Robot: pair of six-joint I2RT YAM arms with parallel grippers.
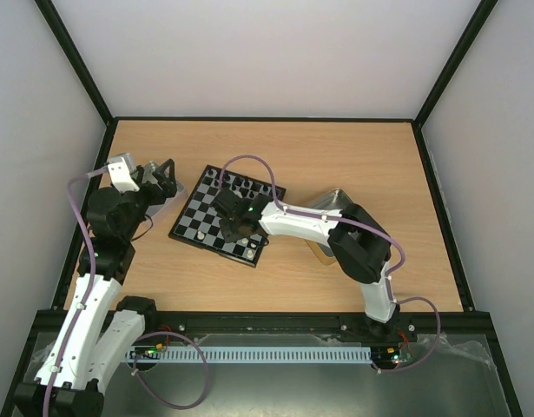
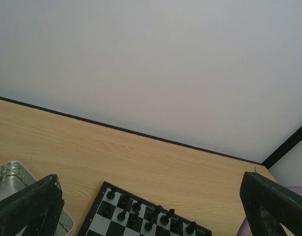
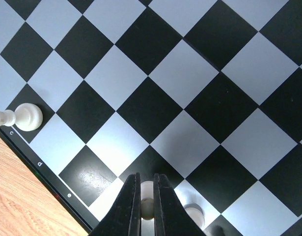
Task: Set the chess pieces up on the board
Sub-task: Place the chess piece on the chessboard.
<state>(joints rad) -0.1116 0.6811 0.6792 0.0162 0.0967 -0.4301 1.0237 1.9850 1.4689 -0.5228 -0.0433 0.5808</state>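
Observation:
The board [image 1: 197,219] lies tilted near the table's middle, left of centre. Black chess pieces [image 2: 136,206] stand in rows along its far edge. My right gripper [image 3: 147,184] hangs low over the board's near edge [image 3: 165,73], shut on a small white piece [image 3: 147,195]. In the top view the right gripper [image 1: 234,224] covers that spot. A second white piece [image 3: 23,117] stands by the border, and a third [image 3: 194,214] is right of the fingers. My left gripper [image 1: 162,178] is wide open and holds nothing, left of the board; its fingers [image 2: 30,206] frame the far board corner.
A silver metal tray [image 2: 8,177] sits under the left gripper, beside the board's left corner. A second metal tray [image 1: 332,204] lies right of the board, partly under the right arm. A black frame borders the table [image 1: 336,148].

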